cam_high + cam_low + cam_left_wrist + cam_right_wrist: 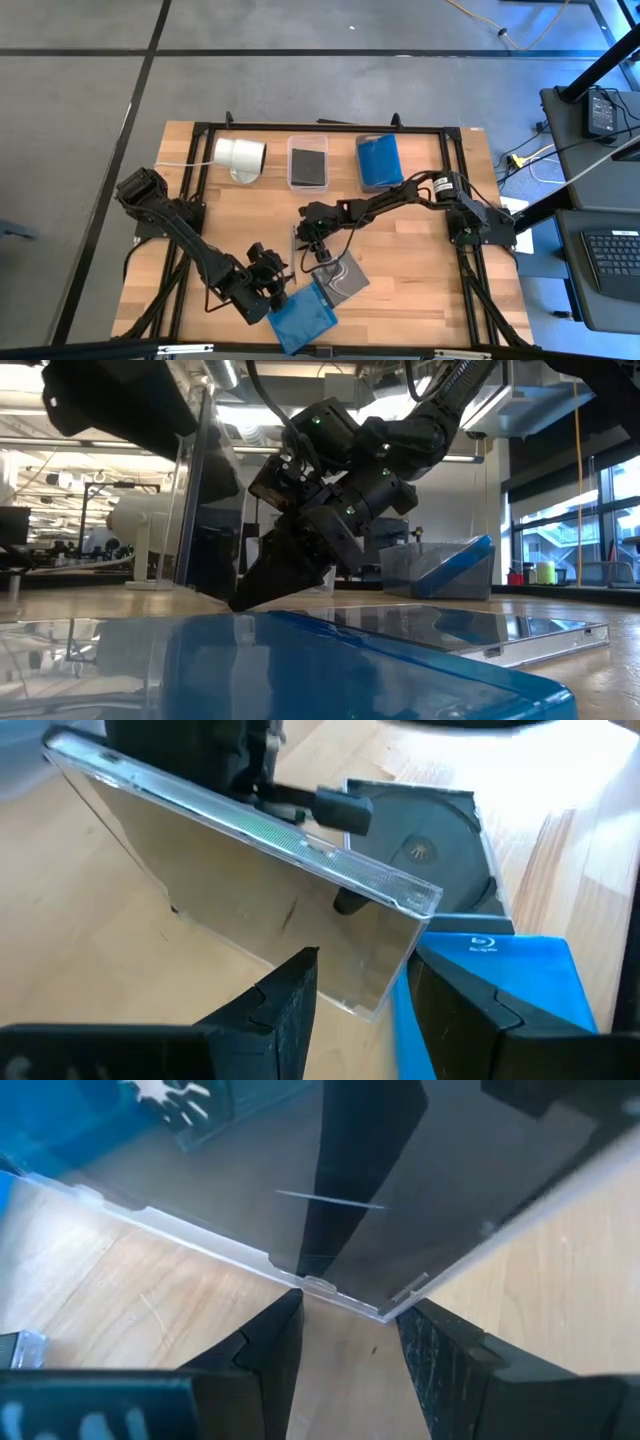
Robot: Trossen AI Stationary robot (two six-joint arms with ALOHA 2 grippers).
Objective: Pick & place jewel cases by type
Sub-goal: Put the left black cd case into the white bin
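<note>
Blue jewel case (pixel 302 320) overhangs the table's near edge; clear case (pixel 250 900) is beside right gripper's fingertips.

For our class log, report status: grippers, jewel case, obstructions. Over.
Left gripper, right gripper both at tilted clear case. Blue case flat beside it. No obstruction seen.

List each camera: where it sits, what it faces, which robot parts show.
High: overhead, straight down on table, both arms.
Low: tabletop level, facing a blue jewel case and the right gripper.
Left wrist: past its fingers at a clear jewel case.
Right wrist: past its fingers at that clear case too.
</note>
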